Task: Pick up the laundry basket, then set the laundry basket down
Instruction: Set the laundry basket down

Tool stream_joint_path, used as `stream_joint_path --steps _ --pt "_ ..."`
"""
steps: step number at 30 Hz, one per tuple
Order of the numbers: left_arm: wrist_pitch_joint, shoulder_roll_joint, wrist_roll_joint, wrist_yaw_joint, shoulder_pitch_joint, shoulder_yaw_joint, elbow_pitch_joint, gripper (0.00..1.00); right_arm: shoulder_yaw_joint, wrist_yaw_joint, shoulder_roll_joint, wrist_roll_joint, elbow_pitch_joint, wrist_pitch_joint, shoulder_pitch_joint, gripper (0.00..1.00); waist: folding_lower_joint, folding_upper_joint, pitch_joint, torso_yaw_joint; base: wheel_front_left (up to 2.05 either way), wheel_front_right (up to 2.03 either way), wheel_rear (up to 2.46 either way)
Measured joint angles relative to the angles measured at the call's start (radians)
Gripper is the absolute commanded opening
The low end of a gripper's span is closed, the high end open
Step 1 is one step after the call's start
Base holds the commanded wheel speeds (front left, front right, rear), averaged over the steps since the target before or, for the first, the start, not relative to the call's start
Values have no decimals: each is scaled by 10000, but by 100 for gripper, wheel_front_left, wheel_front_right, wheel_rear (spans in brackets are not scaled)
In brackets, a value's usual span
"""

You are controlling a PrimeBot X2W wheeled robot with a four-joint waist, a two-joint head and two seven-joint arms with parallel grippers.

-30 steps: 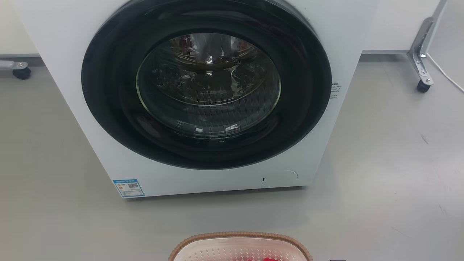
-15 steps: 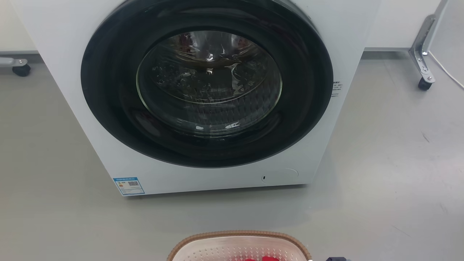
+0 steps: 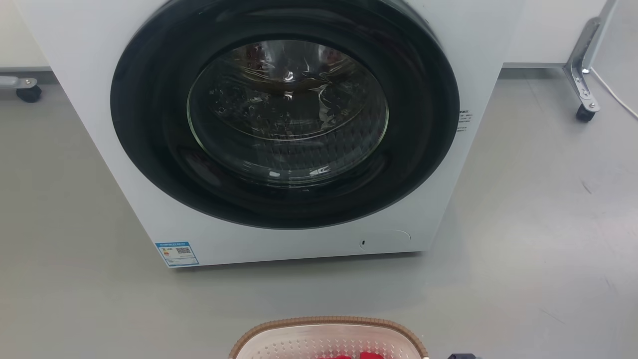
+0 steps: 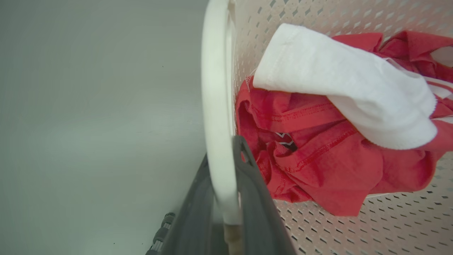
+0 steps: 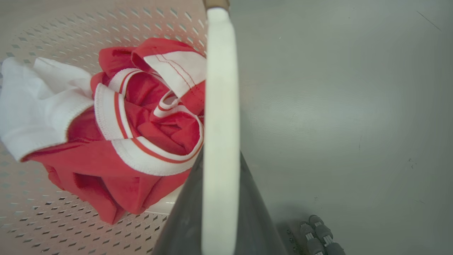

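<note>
The laundry basket, cream-white and perforated with a brown woven-look rim, shows at the bottom edge of the head view, in front of the washing machine. Red and white clothes lie inside it. In the left wrist view my left gripper is shut on one white side handle, with one dark finger on each side of it. In the right wrist view my right gripper is shut on the other white handle. The basket's near half is hidden below the head view.
A white front-loading washing machine with its dark round door shut stands close ahead on the grey floor. A metal leg on a caster is at the back right, another caster at the back left.
The whole head picture has slid up slightly, so the camera has moved. The basket rim shows a little more. Both grippers stay on the handles.
</note>
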Motion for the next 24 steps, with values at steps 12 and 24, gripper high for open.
stream_joint_path --steps 12,24 --pt "-54 12 -73 4 -54 -48 -15 0 226 -23 -2 155 52 -79 -210 0 0 0 202 6 0 0 0" --pt "-240 81 -59 102 -1367 -15 -69 0 303 -31 -38 190 125 -255 -1647 0 0 1 1079 58 0 0 0"
